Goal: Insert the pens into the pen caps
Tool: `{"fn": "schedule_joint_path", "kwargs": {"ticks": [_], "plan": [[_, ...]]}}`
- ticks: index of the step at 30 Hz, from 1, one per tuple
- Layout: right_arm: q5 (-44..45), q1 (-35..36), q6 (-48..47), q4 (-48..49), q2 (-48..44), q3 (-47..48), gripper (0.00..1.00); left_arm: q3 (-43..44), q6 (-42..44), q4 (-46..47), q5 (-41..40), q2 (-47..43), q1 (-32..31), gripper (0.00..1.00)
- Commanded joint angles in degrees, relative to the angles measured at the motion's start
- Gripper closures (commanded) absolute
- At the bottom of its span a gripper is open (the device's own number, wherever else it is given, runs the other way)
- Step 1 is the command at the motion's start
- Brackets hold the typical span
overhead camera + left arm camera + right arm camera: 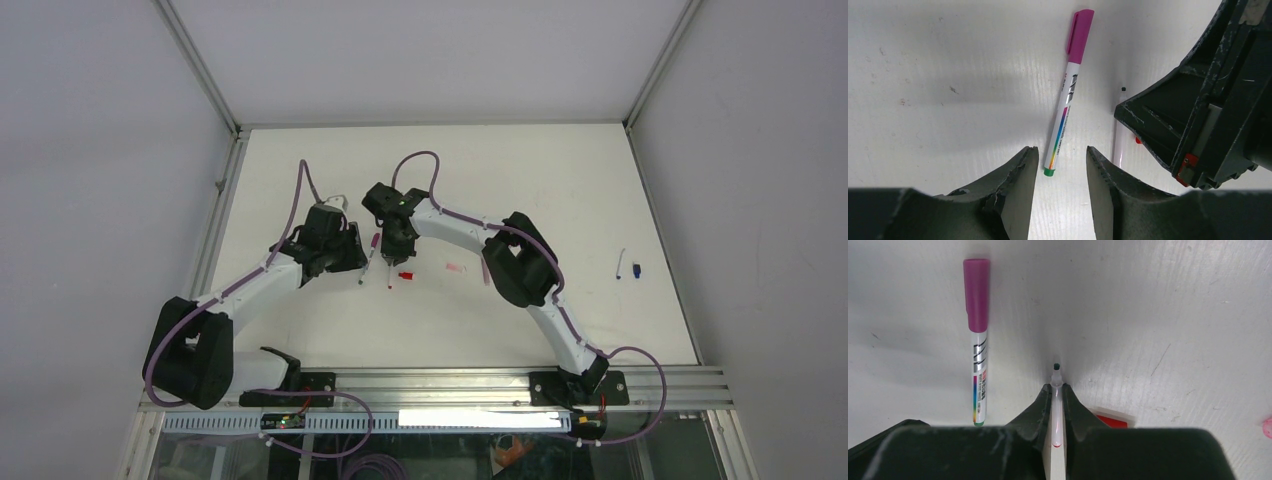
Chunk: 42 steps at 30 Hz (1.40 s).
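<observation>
Magenta cap (1080,36) seated on green-ended pen (1060,120); right tool (1057,390) clamps uncapped pen (1056,379); left tool (1062,160) wide.

Even overhead light, soft shadows under arms, wrist views sharp, foreground blurred

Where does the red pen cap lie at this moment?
In the top view, the red cap lies near the middle of the table, immediately right of the uncapped pen that the right pincer grips.
</observation>
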Motion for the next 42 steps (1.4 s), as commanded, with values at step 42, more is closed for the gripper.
{"fn": "schedule_joint_path", "kwargs": {"ticks": [42], "plan": [[0.9, 1.7, -6.7, 19.0, -15.8, -14.8, 1.0, -8.2, -3.3, 10.3, 7.2, -17.4, 1.0, 0.49]]}}
